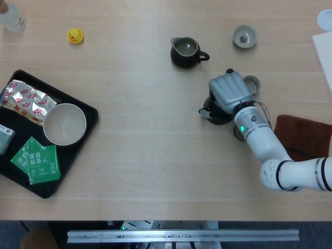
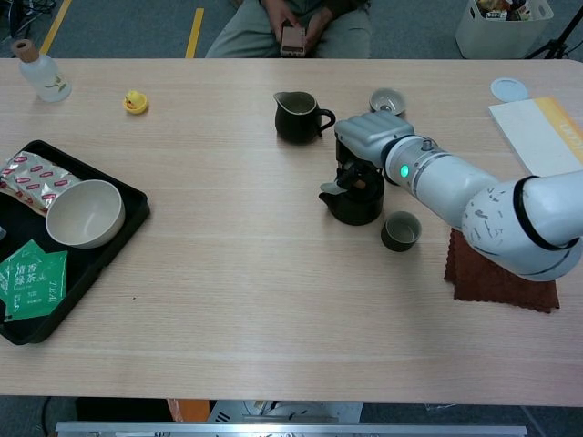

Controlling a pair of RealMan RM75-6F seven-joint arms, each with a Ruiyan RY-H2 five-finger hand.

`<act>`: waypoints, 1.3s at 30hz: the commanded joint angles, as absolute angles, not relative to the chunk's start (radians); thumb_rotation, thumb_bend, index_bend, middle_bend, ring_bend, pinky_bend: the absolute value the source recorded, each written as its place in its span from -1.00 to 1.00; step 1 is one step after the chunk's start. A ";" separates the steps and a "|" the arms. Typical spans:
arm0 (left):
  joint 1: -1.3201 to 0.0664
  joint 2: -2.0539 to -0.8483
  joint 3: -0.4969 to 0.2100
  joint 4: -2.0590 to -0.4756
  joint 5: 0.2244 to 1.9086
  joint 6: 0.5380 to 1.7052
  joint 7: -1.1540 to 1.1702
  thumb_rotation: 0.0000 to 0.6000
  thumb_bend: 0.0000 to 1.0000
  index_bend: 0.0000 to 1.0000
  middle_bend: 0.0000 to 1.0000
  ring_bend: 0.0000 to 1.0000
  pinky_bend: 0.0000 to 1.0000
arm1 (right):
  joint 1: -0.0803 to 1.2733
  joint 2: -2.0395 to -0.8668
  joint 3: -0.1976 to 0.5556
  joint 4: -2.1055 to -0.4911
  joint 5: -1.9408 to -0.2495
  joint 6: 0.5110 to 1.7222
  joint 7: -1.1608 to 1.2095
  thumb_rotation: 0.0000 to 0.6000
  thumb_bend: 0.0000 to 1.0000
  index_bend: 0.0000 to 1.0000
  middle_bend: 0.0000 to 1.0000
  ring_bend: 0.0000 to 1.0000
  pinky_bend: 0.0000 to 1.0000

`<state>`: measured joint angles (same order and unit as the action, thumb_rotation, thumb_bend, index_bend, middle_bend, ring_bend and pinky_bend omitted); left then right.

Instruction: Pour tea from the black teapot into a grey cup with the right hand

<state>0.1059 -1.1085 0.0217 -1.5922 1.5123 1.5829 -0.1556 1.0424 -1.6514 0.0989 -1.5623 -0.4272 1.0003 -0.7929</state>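
The black teapot (image 1: 212,113) (image 2: 353,198) stands on the table, spout pointing left. My right hand (image 1: 230,91) (image 2: 368,142) lies over its top, dark fingers reaching down onto the lid and handle side. Whether they grip it is hidden. A dark grey cup (image 2: 401,231) stands just right of the teapot; in the head view my wrist covers most of this cup (image 1: 239,134). A second grey cup (image 1: 253,81) peeks out behind the hand. A third grey cup (image 1: 244,37) (image 2: 387,99) stands further back. My left hand is out of sight.
A black pitcher (image 1: 185,52) (image 2: 296,116) stands behind and left of the teapot. A brown cloth (image 2: 499,268) lies to the right. At the far left a black tray (image 2: 125,222) holds a white bowl (image 2: 85,213) and tea packets. A yellow duck (image 2: 135,101) and a bottle (image 2: 41,73) stand at the back left.
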 commanded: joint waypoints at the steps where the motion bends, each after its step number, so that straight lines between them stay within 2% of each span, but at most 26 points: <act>1: 0.106 -1.109 0.022 -1.592 1.512 1.583 -0.156 1.00 -0.41 -0.86 -0.77 -0.94 -0.97 | 1.040 -1.650 0.102 -1.564 -0.430 0.998 -0.788 0.19 -0.89 0.75 0.49 0.32 -0.58; 4: 0.106 -1.109 0.021 -1.591 1.511 1.583 -0.156 1.00 -0.41 -0.86 -0.77 -0.94 -0.97 | 1.037 -1.646 0.105 -1.569 -0.436 0.992 -0.781 0.09 -0.99 0.67 0.40 0.21 -0.59; 7: 0.105 -1.109 0.021 -1.591 1.512 1.583 -0.156 1.00 -0.41 -0.86 -0.77 -0.94 -0.97 | 1.036 -1.638 0.105 -1.578 -0.442 0.989 -0.779 0.01 -1.00 0.53 0.26 0.06 -0.61; 22: 0.106 -1.107 0.020 -1.592 1.513 1.585 -0.156 1.00 -0.41 -0.86 -0.77 -0.94 -0.97 | 1.030 -1.563 0.116 -1.665 -0.471 1.000 -0.763 -0.02 -1.00 -0.29 -0.40 -0.59 -0.73; 26: 0.103 -1.103 0.017 -1.595 1.516 1.587 -0.154 1.00 -0.41 -0.86 -0.77 -0.94 -0.97 | 1.020 -1.525 0.118 -1.714 -0.506 1.020 -0.750 -0.02 -1.00 -0.44 -0.55 -0.72 -0.73; 28: 0.100 -1.101 0.016 -1.598 1.519 1.586 -0.152 1.00 -0.41 -0.86 -0.77 -0.94 -0.97 | 1.011 -1.502 0.116 -1.744 -0.528 1.029 -0.739 0.12 -0.95 -0.48 -0.58 -0.75 -0.73; 31: 0.093 -1.099 0.017 -1.602 1.528 1.580 -0.147 1.00 -0.41 -0.86 -0.77 -0.94 -0.97 | 0.984 -1.457 0.109 -1.797 -0.580 1.055 -0.711 0.51 -0.86 -0.49 -0.59 -0.76 -0.73; 34: 0.088 -1.098 0.016 -1.607 1.536 1.580 -0.143 1.00 -0.41 -0.86 -0.77 -0.94 -0.97 | 0.944 -1.409 0.090 -1.852 -0.653 1.114 -0.691 0.77 -0.78 -0.49 -0.58 -0.77 -0.73; 36: 0.085 -1.097 0.016 -1.610 1.543 1.581 -0.136 1.00 -0.41 -0.86 -0.77 -0.94 -0.97 | 0.908 -1.375 0.069 -1.887 -0.717 1.167 -0.681 0.90 -0.77 -0.49 -0.55 -0.77 -0.73; 39: 0.081 -1.099 0.014 -1.611 1.555 1.589 -0.124 1.00 -0.41 -0.86 -0.77 -0.94 -0.97 | 0.851 -1.329 0.032 -1.926 -0.812 1.249 -0.673 0.99 -0.77 -0.49 -0.48 -0.77 -0.73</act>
